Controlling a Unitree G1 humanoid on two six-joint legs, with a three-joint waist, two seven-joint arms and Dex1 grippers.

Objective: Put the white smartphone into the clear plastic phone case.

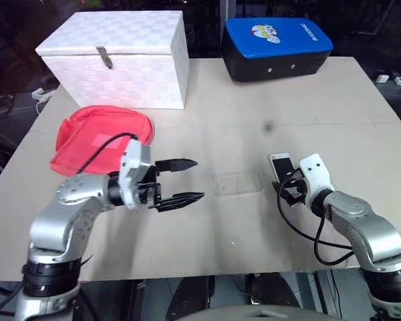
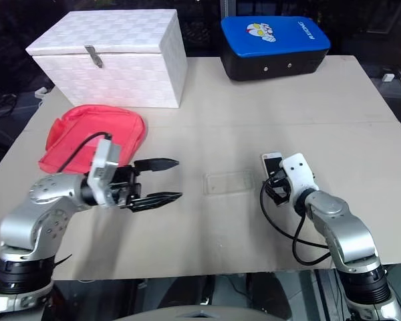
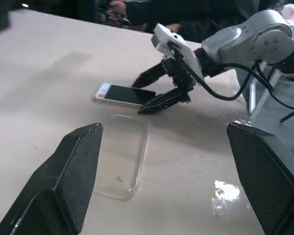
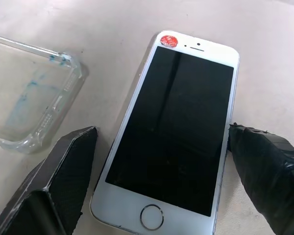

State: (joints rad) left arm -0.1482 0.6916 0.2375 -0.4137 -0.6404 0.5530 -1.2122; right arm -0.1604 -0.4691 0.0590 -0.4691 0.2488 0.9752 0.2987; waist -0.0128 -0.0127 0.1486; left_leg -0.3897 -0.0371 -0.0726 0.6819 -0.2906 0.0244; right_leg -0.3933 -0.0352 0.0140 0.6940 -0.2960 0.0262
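Observation:
The white smartphone [image 4: 174, 132] lies flat, screen up, on the tan table, with a red sticker at its far end. My right gripper [image 1: 287, 184] is open and low over the phone's home-button end, one finger [image 4: 63, 181] on each side; I cannot tell if either touches it. The clear plastic phone case [image 1: 238, 182] lies empty just left of the phone. My left gripper [image 1: 199, 179] hovers open left of the case, pointing right toward it, with nothing between its fingers.
A red fabric pouch [image 1: 100, 137] lies behind my left arm. At the back of the table stand a white woven box [image 1: 117, 57] and a blue-and-black case [image 1: 275, 47]. The table's front edge [image 1: 207, 271] runs close below both arms.

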